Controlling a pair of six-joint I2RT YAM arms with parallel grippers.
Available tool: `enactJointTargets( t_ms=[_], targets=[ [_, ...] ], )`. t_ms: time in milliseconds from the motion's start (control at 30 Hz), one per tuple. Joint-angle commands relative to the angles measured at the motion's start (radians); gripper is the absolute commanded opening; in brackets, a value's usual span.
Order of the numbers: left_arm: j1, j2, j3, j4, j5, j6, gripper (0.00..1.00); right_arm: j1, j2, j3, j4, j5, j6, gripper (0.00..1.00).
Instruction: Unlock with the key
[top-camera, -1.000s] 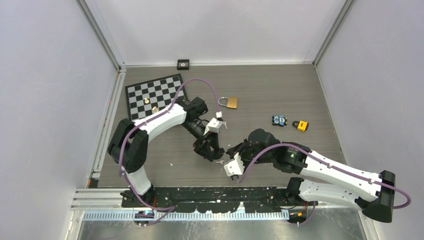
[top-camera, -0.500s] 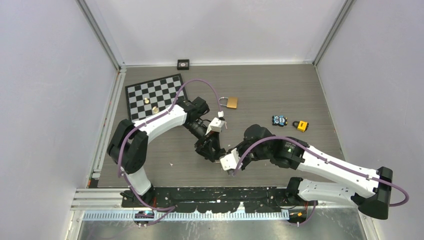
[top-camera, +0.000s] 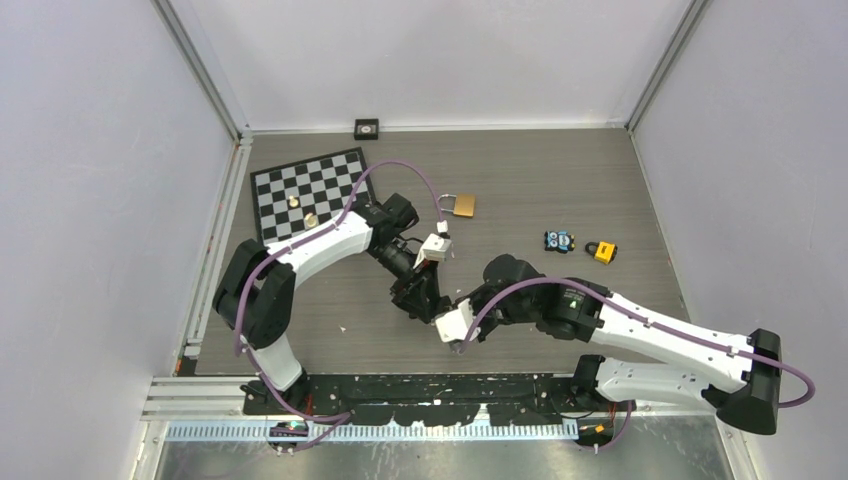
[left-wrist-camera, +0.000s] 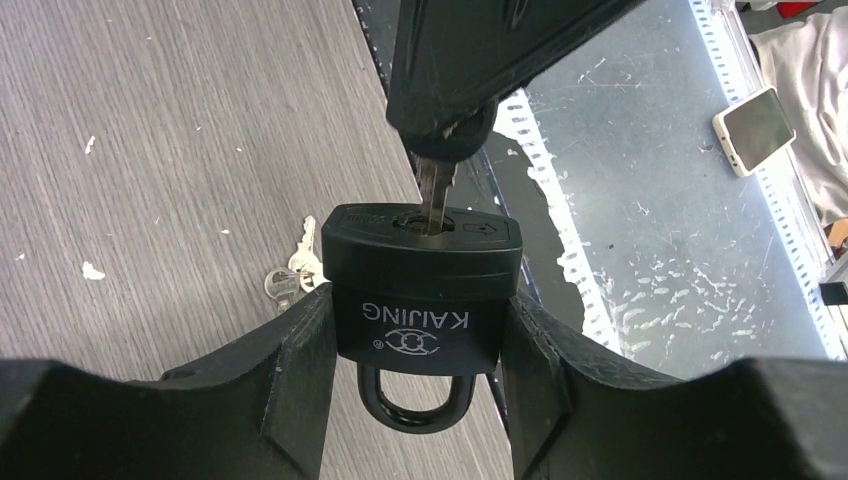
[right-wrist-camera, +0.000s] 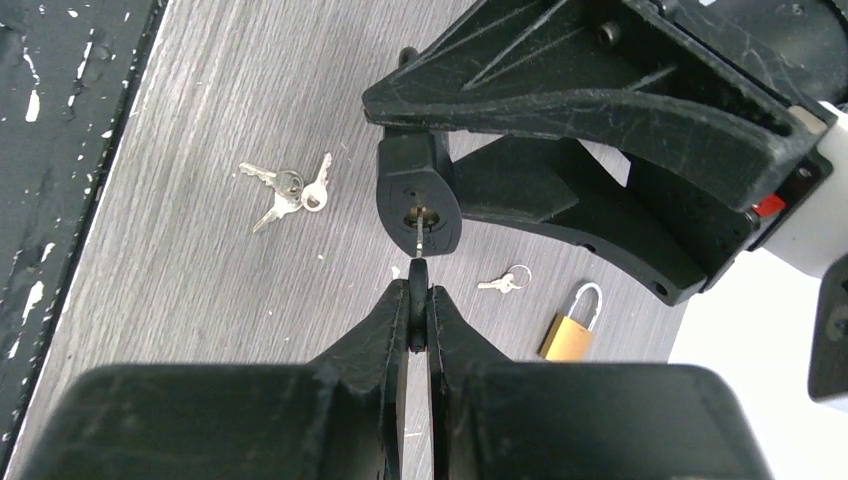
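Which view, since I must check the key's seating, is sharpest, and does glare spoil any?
Left wrist: sharpest, black padlock and key evenly lit, lettering readable. Right wrist: keyhole crisp, key seen edge-on and thin, right fingers a dark mass in front. Top external: even light, no glare, padlock too small to read.

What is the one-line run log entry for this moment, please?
left pincer: holds black padlock | right pincer: shut on key | key: blade partly in keyway | shackle: closed | stage: insertion, not unlocked

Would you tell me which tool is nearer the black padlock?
Left. The left tool clamps the black padlock by its sides; the right tool stands just off it, pinching the key in its keyhole.
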Motion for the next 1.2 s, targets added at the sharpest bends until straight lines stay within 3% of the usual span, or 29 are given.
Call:
enactJointTargets(
  t_ms=[0,367,700,1167],
  targets=[
    [-0.001,-0.035,0.026,0.038,0.129,-0.025,0.00,0.028,-0.005,-0.043,0.104,0.054,-0.018,0.00],
    [0.006,-0.026,0.037,0.046,0.136,-0.045,0.00,0.040,0.002,-0.088,0.167,0.066,-0.010,0.01],
    [0.006,-0.046,0.014,0.170,0.115,-0.195,0.00,0.089,0.087,-0.113,0.315,0.140,0.077,0.01],
    [0.014,-0.034,0.022,0.090,0.158,-0.114,0.00,0.091,-0.007,-0.191,0.427,0.250,0.020,0.01]
  ],
)
